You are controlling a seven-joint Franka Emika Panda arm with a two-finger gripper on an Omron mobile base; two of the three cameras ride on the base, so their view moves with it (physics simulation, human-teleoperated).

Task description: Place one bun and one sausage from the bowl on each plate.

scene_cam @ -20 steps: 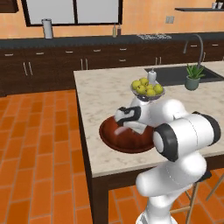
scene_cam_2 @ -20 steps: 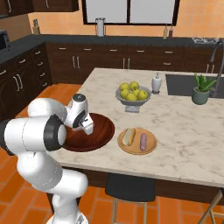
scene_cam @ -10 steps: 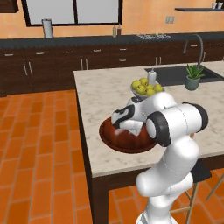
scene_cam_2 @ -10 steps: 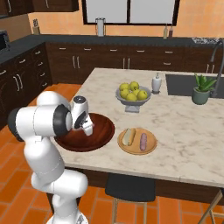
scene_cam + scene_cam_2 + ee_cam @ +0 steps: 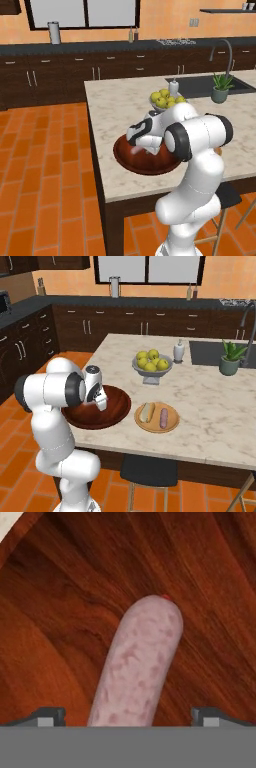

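Note:
The dark reddish-brown bowl [image 5: 150,167] [image 5: 85,418] sits near the island's front edge. My gripper [image 5: 136,145] [image 5: 102,404] reaches down into it. In the hand view a pale pink sausage [image 5: 137,672] lies on the bowl's wooden floor [image 5: 65,622]. My gripper [image 5: 129,716] is open, with one fingertip [image 5: 50,714] on each side of the sausage, clear of it. The orange-tan plate [image 5: 150,429] to the right of the bowl holds a bun [image 5: 145,412] and a sausage [image 5: 164,417]. The pale grey plate is out of view.
A grey footed bowl of yellow-green fruit [image 5: 151,368] [image 5: 165,100] stands behind the plate, with a soap dispenser [image 5: 178,351] beside it. A potted plant [image 5: 230,358] and the sink are at the far right. A dark stool [image 5: 147,471] stands under the island's front edge.
My arm has folded in closer and the hand has come lower into the bowl, towards its left side. The plate and fruit bowl have stayed put.

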